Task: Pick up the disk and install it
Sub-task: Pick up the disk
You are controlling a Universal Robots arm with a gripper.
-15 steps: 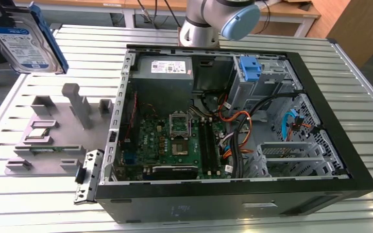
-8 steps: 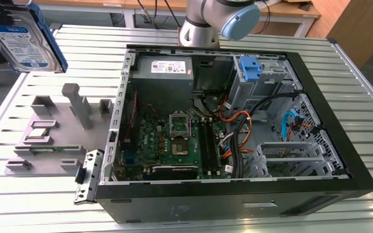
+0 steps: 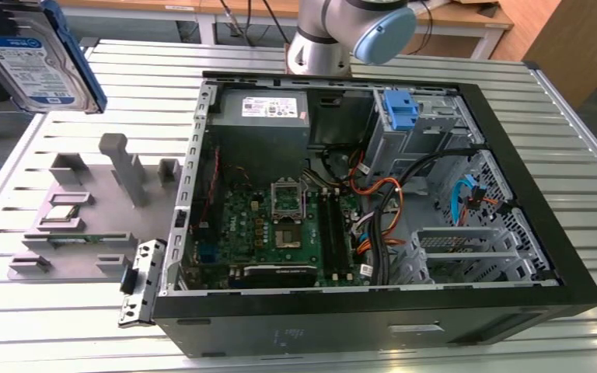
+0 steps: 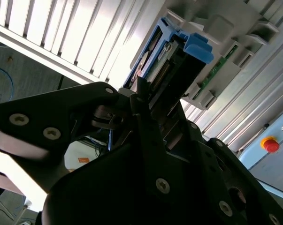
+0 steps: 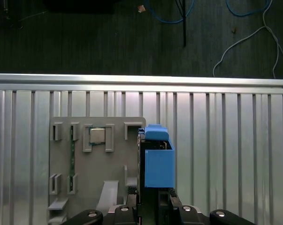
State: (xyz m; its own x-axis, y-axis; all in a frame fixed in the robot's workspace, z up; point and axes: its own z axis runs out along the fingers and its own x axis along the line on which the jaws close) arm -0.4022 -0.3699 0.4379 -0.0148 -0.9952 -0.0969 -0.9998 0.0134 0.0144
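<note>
The disk [image 3: 31,62] is seen at the upper left of the exterior view, raised clear of the slatted worktop [image 3: 578,140]. It is a flat silver drive framed by a blue carrier, and a white-and-blue label with dark print is carried on its face. In the second wrist view the disk is gripped edge-on by the hand [image 4: 134,96], which is clenched on it, the blue handle end turned away. A grey holder [image 3: 81,225] lies on the worktop beside an open computer case [image 3: 382,194].
</note>
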